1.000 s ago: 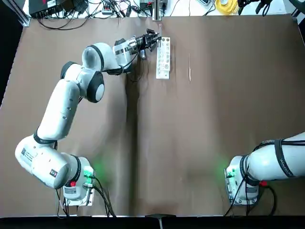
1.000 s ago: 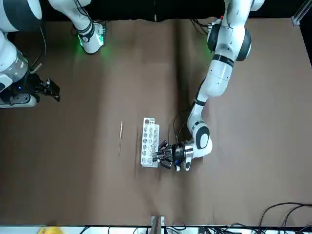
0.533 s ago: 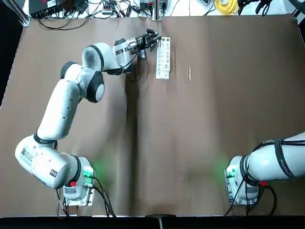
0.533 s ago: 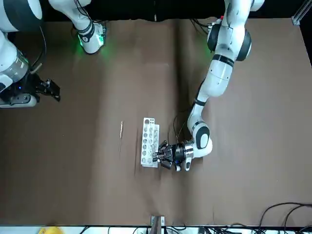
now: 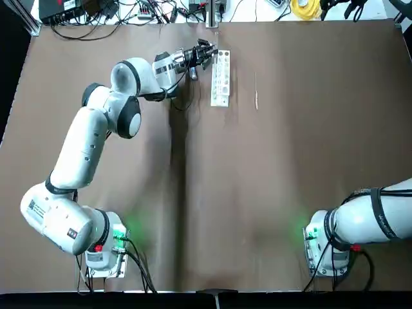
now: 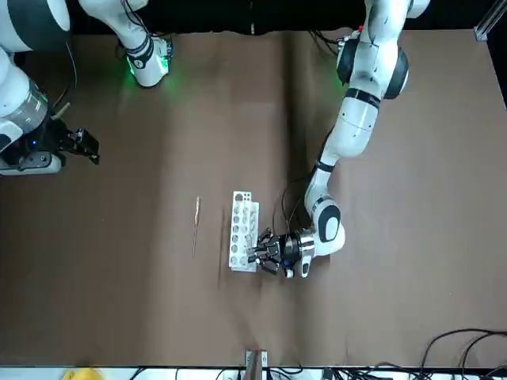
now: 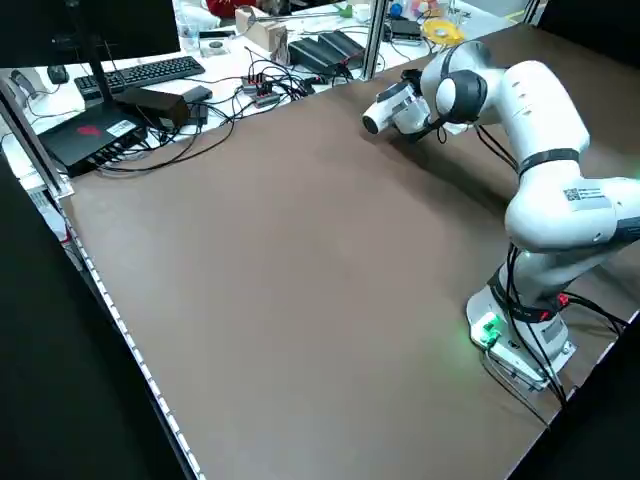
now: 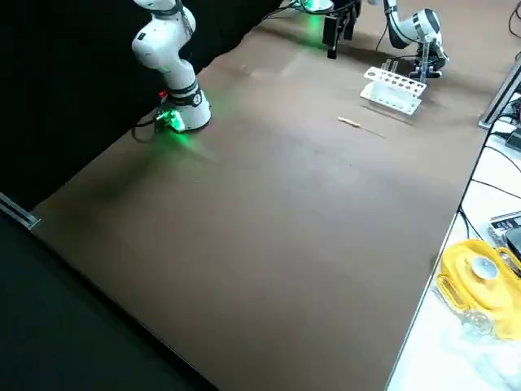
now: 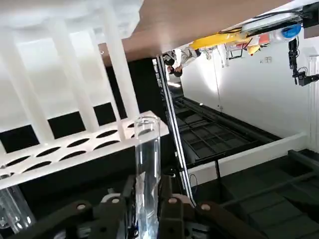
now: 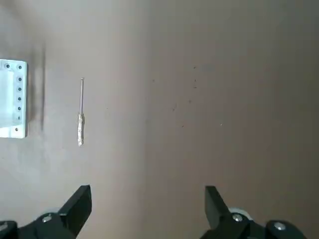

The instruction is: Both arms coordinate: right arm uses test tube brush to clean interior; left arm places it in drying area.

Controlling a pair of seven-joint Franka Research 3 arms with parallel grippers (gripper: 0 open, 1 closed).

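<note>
Gripping one glass tube (image 9: 147, 164), left gripper (image 5: 205, 51) meets one rack (image 5: 221, 78); right gripper (image 10: 148, 209) gapes empty.

A brown table (image 5: 270, 193) — a keyboard (image 7: 140, 72), cables (image 5: 116, 13) and yellow tape (image 8: 476, 273) along its edges.

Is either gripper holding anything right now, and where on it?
The left gripper pinches a clear glass test tube by its lower part, beside the white rack. The right gripper is open, empty.

Two arms (image 5: 84, 154) (image 5: 370, 219), one rack (image 5: 221, 78), one brush (image 5: 256, 91)
</note>
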